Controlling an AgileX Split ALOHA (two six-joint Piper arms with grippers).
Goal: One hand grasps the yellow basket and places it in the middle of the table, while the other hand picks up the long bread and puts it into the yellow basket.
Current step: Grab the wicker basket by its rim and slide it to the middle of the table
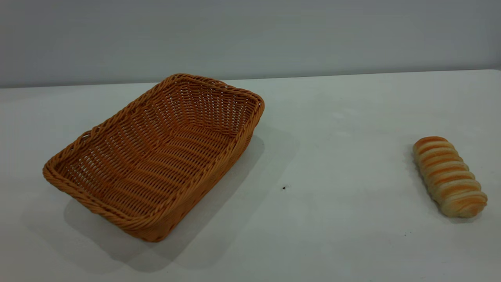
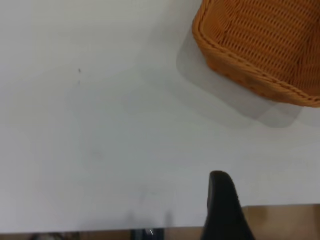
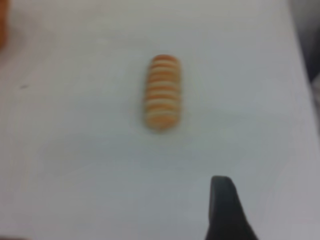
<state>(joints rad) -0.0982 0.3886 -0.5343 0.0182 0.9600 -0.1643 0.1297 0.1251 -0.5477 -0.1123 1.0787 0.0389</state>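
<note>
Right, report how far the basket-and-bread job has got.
Nothing looks done yet. The basket sits empty at the left of the table, not in the middle. The bread lies alone at the right, striped side up. Nothing is in hand: neither gripper shows in the exterior view, and each wrist view shows only a finger tip clear of both. Left: move the basket, then load the bread.

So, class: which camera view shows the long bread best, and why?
The exterior view: the long bread lies sharp, stripes up, right of the yellow basket. The right wrist view shows it whole but blurred; the left wrist view misses it.
</note>
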